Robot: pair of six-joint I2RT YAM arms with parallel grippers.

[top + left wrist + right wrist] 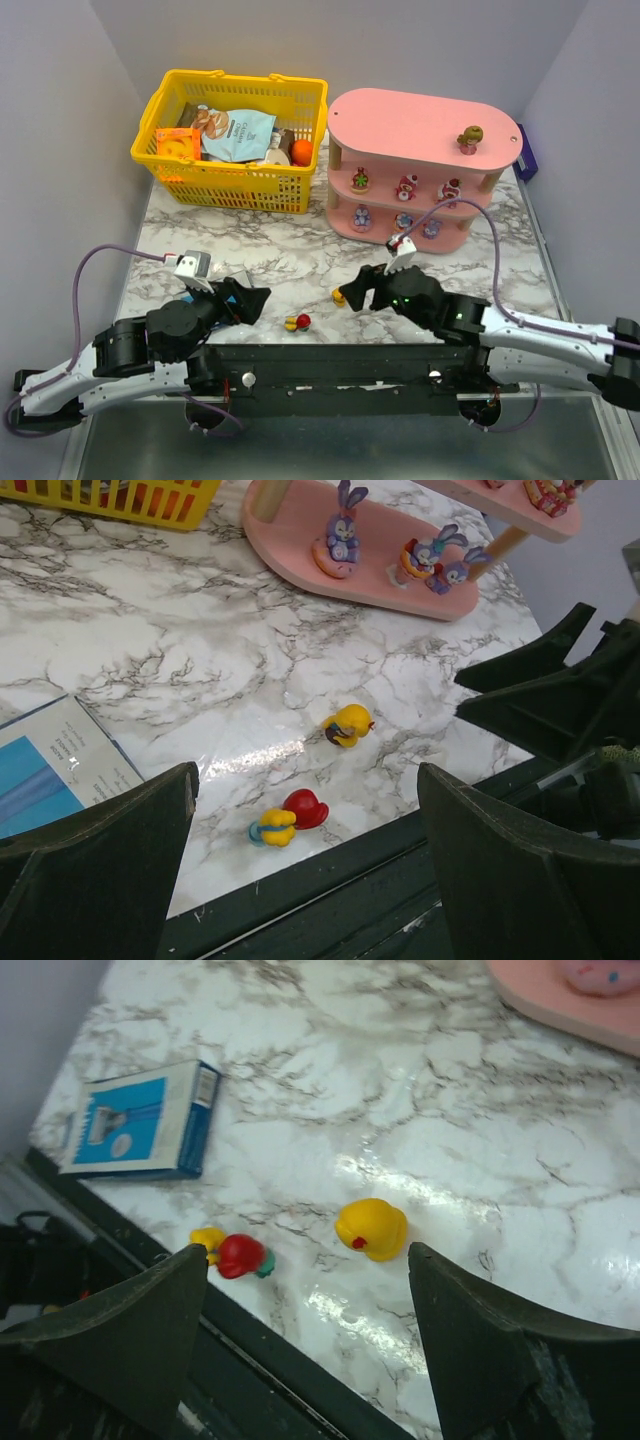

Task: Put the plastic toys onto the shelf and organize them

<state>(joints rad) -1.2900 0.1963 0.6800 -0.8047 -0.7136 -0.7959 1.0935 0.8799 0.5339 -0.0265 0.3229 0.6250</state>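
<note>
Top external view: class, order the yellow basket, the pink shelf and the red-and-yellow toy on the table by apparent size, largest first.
1. yellow basket and pink shelf: look about alike, so unranked.
2. red-and-yellow toy: far smallest.

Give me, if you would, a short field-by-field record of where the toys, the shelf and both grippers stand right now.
Shelf: pink shelf, three tiers, far right of the marble table
Toys shelved: seven; a single toy on top, three on the middle tier, three on the bottom
Toys left on table: yellow toy and red-and-yellow toy, near the front edge
Left arm: left gripper open, empty, near the blue box
Right arm: right gripper open, empty, close to the yellow toy
Other: yellow basket with snack packets, far left
</note>
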